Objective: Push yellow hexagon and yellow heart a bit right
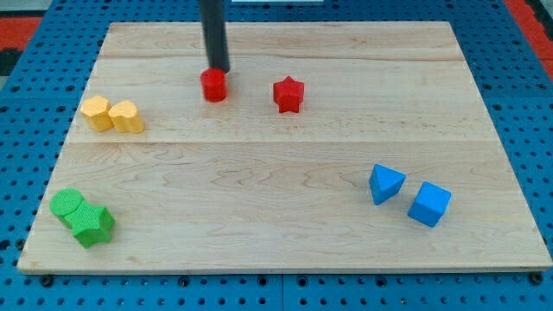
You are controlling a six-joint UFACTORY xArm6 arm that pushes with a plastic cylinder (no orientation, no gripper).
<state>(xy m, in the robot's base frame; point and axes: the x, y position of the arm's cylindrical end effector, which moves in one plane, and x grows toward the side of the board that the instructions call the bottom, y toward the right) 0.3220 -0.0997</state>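
The yellow hexagon [96, 113] and the yellow heart [127, 117] lie touching side by side at the view's left, the hexagon on the left. My tip [218, 70] is near the view's top centre, just above a red cylinder [213, 85] and touching or almost touching it. The tip is well to the right of the yellow blocks and a little higher in the view.
A red star [289, 94] lies right of the red cylinder. Two green blocks [66, 206] [93, 225] sit together at the bottom left. A blue triangle [385, 183] and a blue cube [429, 204] lie at the right. The wooden board [276, 250] rests on a blue pegboard.
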